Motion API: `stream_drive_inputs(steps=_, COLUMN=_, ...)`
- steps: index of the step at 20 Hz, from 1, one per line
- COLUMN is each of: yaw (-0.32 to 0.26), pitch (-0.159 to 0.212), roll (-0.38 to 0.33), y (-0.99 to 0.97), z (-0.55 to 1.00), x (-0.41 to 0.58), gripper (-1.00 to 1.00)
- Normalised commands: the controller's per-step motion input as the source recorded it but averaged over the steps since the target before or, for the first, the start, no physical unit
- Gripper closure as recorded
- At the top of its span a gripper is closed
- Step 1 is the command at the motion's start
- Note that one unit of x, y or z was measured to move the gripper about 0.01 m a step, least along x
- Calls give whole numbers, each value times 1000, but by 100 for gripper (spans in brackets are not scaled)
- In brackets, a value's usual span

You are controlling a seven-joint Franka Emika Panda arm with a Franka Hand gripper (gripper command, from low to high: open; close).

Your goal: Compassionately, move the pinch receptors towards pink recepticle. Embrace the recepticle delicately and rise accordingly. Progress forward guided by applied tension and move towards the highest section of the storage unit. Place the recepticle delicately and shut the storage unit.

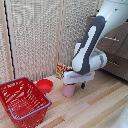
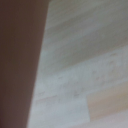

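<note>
The pale pink cup (image 1: 68,90) stands upright on the wooden floor, right of the red bowl. My white hand hangs low directly over it, and the gripper (image 1: 77,85) is down at the cup's top. One dark fingertip (image 1: 83,86) shows a little to the right of the cup, apart from its wall. The other finger is hidden. The brown dresser (image 1: 118,49) with silver bar handles stands at the exterior view's right. In the wrist view a blurred dark pinkish surface (image 2: 20,65) fills one side and pale floorboards fill the other. No fingers show there.
A low red bowl (image 1: 44,85) sits on the floor by the cup. A red wire basket (image 1: 22,100) stands at the exterior view's left front. A small yellowish object (image 1: 61,70) lies behind the hand. A woven screen wall (image 1: 40,35) closes the back.
</note>
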Motion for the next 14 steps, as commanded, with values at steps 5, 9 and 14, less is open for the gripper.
stream_drive_inputs(steps=5, yaw=0, pitch=19, roll=0, y=2, z=-10, x=0, gripper=100)
stream_drive_inputs(steps=9, yaw=0, pitch=0, roll=0, y=1, z=0, x=0, gripper=100)
stream_drive_inputs(steps=14, yaw=0, pitch=0, roll=0, y=45, z=0, x=37, gripper=100)
